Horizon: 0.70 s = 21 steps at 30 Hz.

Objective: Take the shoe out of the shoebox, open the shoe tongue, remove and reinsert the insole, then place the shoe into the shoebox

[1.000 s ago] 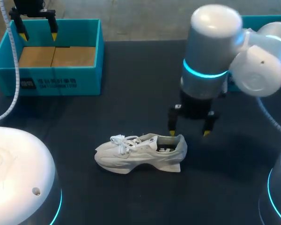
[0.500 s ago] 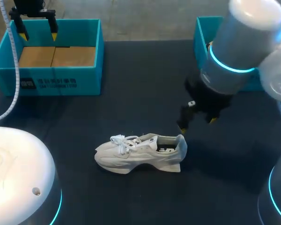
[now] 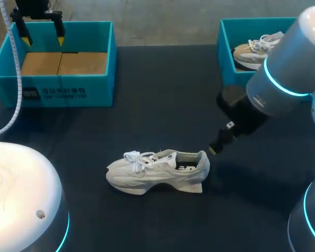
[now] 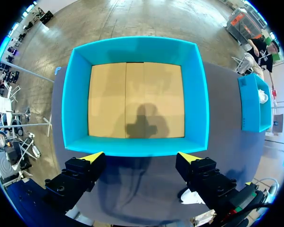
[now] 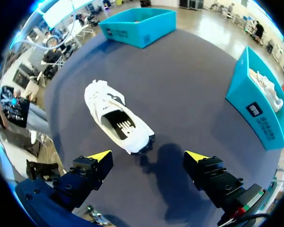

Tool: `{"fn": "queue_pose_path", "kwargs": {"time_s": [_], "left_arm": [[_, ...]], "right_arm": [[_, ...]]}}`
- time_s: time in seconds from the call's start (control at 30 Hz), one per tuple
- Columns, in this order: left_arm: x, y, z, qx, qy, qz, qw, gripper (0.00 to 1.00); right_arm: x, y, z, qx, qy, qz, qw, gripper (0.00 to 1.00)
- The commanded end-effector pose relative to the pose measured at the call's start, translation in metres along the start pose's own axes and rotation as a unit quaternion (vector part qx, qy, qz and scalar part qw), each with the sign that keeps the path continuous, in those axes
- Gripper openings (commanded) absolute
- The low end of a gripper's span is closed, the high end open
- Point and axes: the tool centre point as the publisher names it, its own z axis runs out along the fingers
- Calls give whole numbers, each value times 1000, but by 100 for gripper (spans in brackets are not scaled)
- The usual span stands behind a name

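Note:
A white lace-up shoe (image 3: pixel 157 170) lies on its sole on the dark table, toe to the left, and its dark insole shows through the opening. In the right wrist view the shoe (image 5: pixel 116 120) is ahead of my right gripper (image 5: pixel 148 156), which is open and empty, heel end nearest. From the head view the right gripper (image 3: pixel 220 144) hangs just right of the heel, tilted. My left gripper (image 3: pixel 42 39) is open above the near edge of the teal shoebox (image 3: pixel 63 92) at the back left. The left gripper (image 4: pixel 141 157) looks down into that shoebox (image 4: pixel 199 94), which holds only its cardboard floor.
A second teal box (image 3: pixel 226 58) stands at the back right with another light shoe (image 3: pixel 257 50) in it; the right wrist view shows this box (image 5: pixel 255 113) beside the gripper. A white cable (image 3: pixel 16 79) hangs down past the left box.
My right arm has turned its gripper and raised it a little near the shoe's heel, tilting as it went. The shoe and the left arm have stayed where they were.

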Motion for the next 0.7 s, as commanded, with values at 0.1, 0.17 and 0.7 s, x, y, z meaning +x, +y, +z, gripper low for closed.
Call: {"fn": "queue_pose_path", "kwargs": {"time_s": [0.1,0.17,0.7], "left_arm": [[0,0,0,0,0,0,1000,100],[0,0,0,0,0,0,1000,100],[0,0,0,0,0,0,1000,100]], "right_arm": [[-26,-21,12,-148,131,-152,968,100],[-29,-26,12,-165,149,-211,952,100],[-29,-33,16,-245,275,-342,865,100]]}}
